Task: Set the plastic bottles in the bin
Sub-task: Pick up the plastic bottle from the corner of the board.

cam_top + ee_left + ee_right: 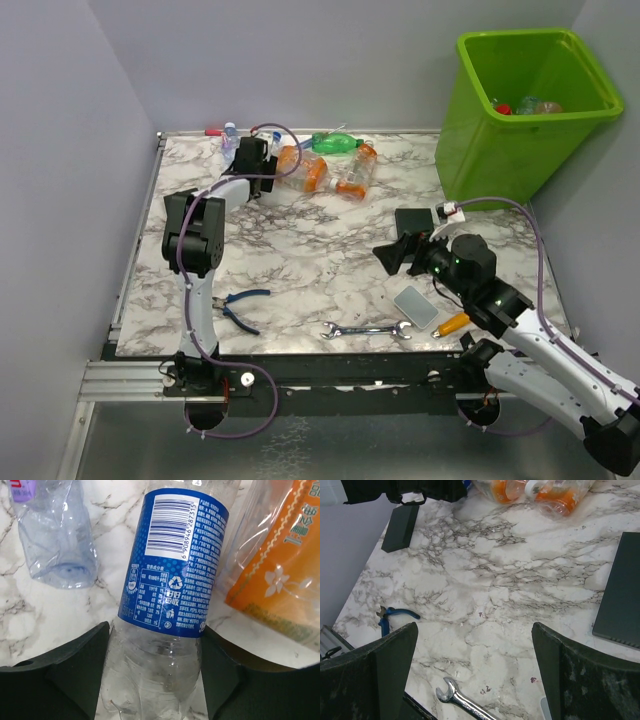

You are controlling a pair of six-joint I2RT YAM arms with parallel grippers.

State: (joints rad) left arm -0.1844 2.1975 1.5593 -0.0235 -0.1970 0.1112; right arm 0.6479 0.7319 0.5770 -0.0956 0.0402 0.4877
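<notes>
Blue wraps the label of the plastic bottle that lies on the marble table between the two black fingers of the left claw. Its clear lower body fills the gap and each finger sits right against a side. Whether the claw is truly squeezing it or only touching cannot be told. Just to this claw's left lies a crumpled clear bottle, and just to its right an orange-labelled bottle. In the overhead view the left claw is at the far edge of the table. Two orange bottles lie close on its right, with a green bottle just beyond them. The lime-green bin stands well off to this claw's right, on the table's far right corner, with a few bottles already inside. The right claw hangs above bare marble with its jaws spread wide and nothing between them. Blue-handled pliers lie to its left, a wrench lies just below it in its own view, and a black slab lies to its right. The orange bottles are well ahead of it.
</notes>
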